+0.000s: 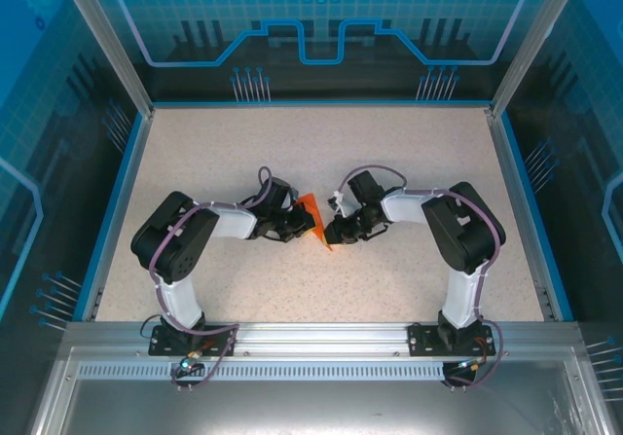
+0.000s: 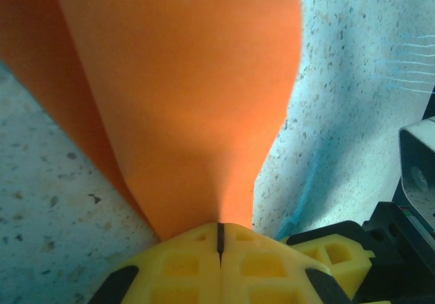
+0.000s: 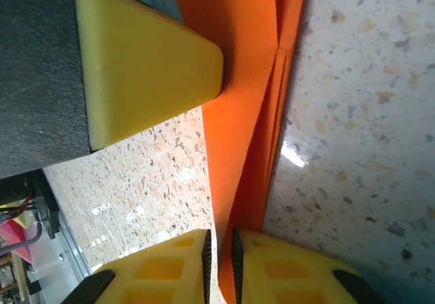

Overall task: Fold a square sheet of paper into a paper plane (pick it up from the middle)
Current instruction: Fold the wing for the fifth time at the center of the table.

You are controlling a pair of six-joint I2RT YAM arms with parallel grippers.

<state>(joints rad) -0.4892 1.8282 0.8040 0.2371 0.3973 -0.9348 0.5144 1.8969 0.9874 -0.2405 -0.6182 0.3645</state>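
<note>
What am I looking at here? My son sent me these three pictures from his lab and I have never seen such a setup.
These are two robot arms bolted at the near edge of a speckled table inside a blue-walled enclosure. The wide picture comes from a camera above and behind them. The other two come from small cameras on each arm's wrist, looking along its own yellow fingers.

Between the arms is a folded orange paper; they are making a paper plane from it. The left gripper is shut on the paper, its fingers pressed together with the sheet rising out from between them. The right gripper has the paper's folded edge in a narrow gap between its fingers; whether it grips firmly I cannot tell. The yellow wedge in that view looks like the other arm's finger.
</note>
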